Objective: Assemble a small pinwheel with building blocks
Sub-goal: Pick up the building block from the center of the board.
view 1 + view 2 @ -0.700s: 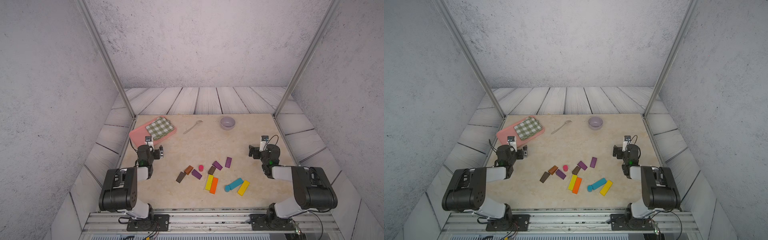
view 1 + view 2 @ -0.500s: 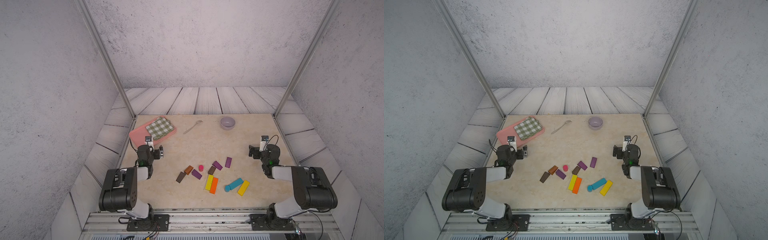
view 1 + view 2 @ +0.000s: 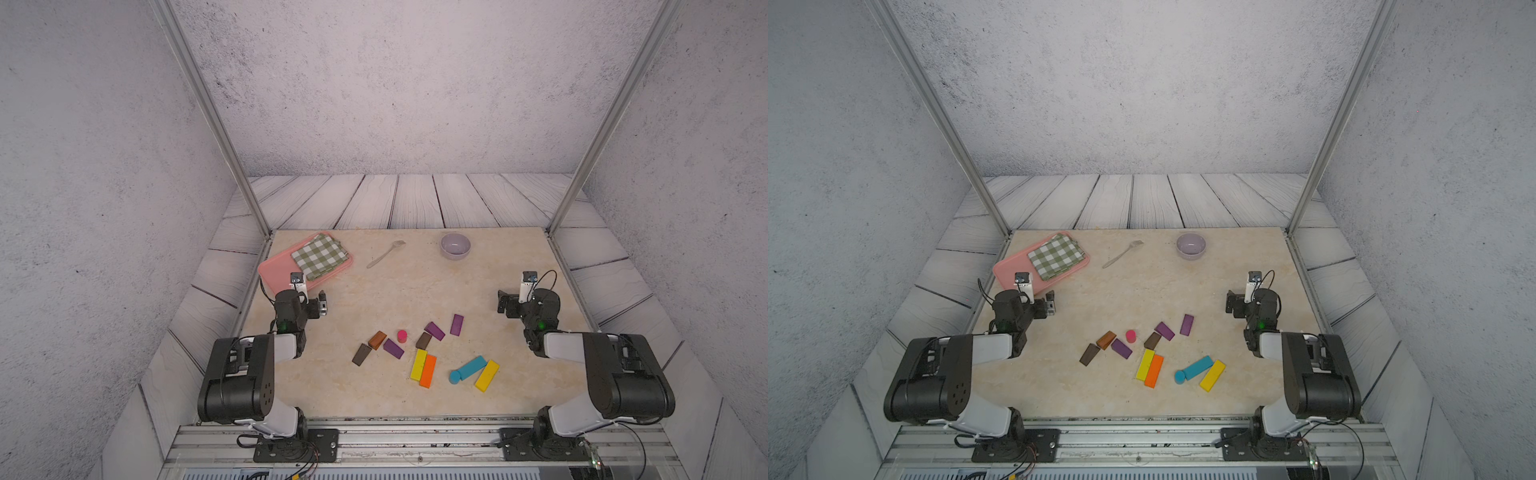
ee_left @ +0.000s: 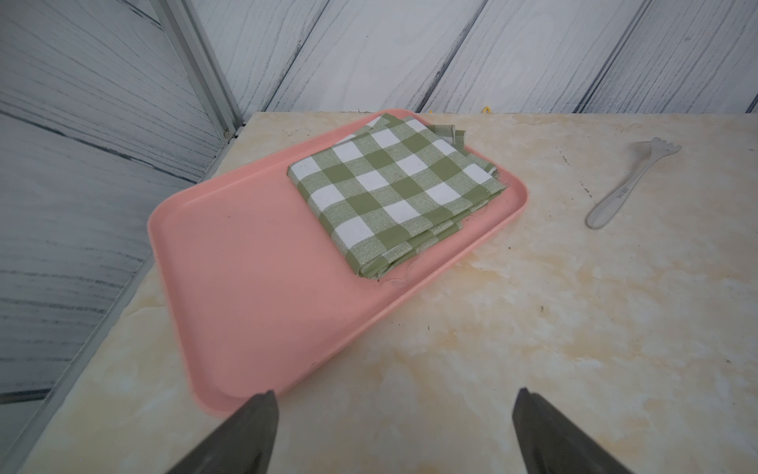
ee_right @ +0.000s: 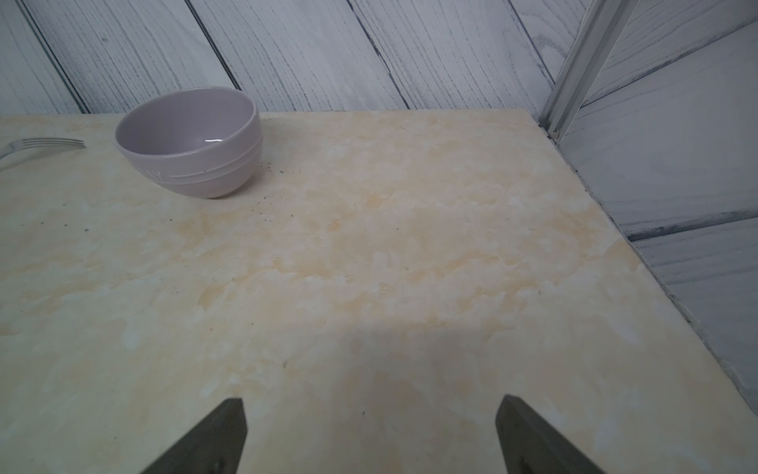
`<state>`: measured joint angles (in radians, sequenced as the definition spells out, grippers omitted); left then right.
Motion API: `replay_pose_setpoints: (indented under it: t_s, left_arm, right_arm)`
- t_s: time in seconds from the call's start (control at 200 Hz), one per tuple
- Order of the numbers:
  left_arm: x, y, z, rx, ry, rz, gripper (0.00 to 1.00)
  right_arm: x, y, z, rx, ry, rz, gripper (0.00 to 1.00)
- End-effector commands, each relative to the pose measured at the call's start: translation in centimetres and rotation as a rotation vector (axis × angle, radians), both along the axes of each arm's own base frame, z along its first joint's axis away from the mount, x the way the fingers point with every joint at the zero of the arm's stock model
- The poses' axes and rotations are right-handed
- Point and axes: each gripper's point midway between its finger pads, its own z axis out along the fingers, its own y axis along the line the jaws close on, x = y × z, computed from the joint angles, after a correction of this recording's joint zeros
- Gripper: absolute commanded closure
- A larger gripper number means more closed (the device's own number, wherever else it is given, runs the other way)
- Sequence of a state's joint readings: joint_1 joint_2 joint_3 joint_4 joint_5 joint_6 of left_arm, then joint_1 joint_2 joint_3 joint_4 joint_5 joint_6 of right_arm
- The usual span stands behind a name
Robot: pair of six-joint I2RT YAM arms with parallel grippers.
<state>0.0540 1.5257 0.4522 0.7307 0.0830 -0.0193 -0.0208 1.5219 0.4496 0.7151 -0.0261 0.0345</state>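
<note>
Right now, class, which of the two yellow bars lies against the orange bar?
The yellow bar closer to the pink cylinder: its long side meets the orange bar. The other yellow bar lies beside the blue bar instead.

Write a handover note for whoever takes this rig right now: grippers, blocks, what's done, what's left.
Left gripper: open, empty, fingers spread beside the pink tray.
Right gripper: open, empty, over bare table, lilac bowl ahead.
Blocks: all loose on the table between the arms. There are purple wedges and brown wedges around the pink cylinder. The yellow bar lies against the orange bar. The blue bar has the blue cylinder at its end.
Done: nothing assembled.
Left: the whole pinwheel.
</note>
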Motion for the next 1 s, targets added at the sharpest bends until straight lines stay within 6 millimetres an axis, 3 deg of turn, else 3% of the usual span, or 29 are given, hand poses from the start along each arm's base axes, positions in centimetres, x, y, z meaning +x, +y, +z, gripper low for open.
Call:
replay_pose_setpoints:
  t_s: [0.0, 0.335, 0.425, 0.525, 0.601, 0.656, 0.701, 0.751, 0.791, 0.831, 0.871, 0.951, 0.996]
  left_arm:
    - [0.7, -0.1, 0.8, -0.003, -0.025, -0.008, 0.04]
    - [0.7, -0.1, 0.8, 0.002, -0.026, -0.002, 0.04]
    - [0.9, 0.2, 2.6, 0.030, -0.049, 0.034, 0.04]
    - [0.1, 0.8, 6.0, 0.035, -0.006, 0.103, 0.04]
    - [-0.5, 0.1, 8.9, -0.090, -0.038, 0.121, 0.04]
    - [-1.4, -0.4, 10.1, -0.285, -0.034, 0.178, 0.04]
    - [-1.9, -0.6, 10.4, -0.413, -0.028, 0.221, 0.04]
    - [-2.7, -0.2, 9.8, -0.532, -0.019, 0.300, 0.04]
    - [-3.0, -0.3, 9.0, -0.640, 0.016, 0.319, 0.04]
    - [-2.6, -2.0, 9.2, -0.695, 0.047, 0.210, 0.04]
    - [-2.2, -3.9, 10.0, -0.664, 0.093, 0.095, 0.04]
    - [-4.0, -5.8, 8.9, -0.502, 0.334, 0.115, 0.04]
    - [-4.7, -7.5, 9.3, -0.403, 0.403, 0.079, 0.04]
  right_arm:
    - [0.4, 0.1, 0.0, 0.006, -0.003, -0.007, 0.01]
    - [0.4, 0.0, 0.1, 0.005, -0.008, -0.008, 0.01]
    - [0.7, 0.0, 0.7, 0.002, -0.005, -0.010, 0.01]
    - [1.2, 0.0, 3.5, 0.005, 0.054, -0.017, 0.01]
    - [1.5, -0.3, 6.2, 0.075, 0.051, -0.060, 0.01]
    - [1.5, -0.6, 7.5, 0.197, 0.047, -0.146, 0.01]
    - [0.9, -2.3, 7.4, 0.334, 0.064, -0.333, 0.01]
    - [-0.8, -4.2, 5.6, 0.409, 0.150, -0.525, 0.01]
    - [-0.4, -2.6, 5.0, 0.445, 0.201, -0.411, 0.01]
    - [-0.4, -1.2, 4.6, 0.469, 0.254, -0.337, 0.01]
    - [-0.8, 0.1, 4.2, 0.504, 0.315, -0.294, 0.01]
    - [-1.8, 2.2, 4.4, 0.524, 0.379, -0.218, 0.01]
    - [-2.5, 3.1, 5.0, 0.490, 0.395, -0.200, 0.01]
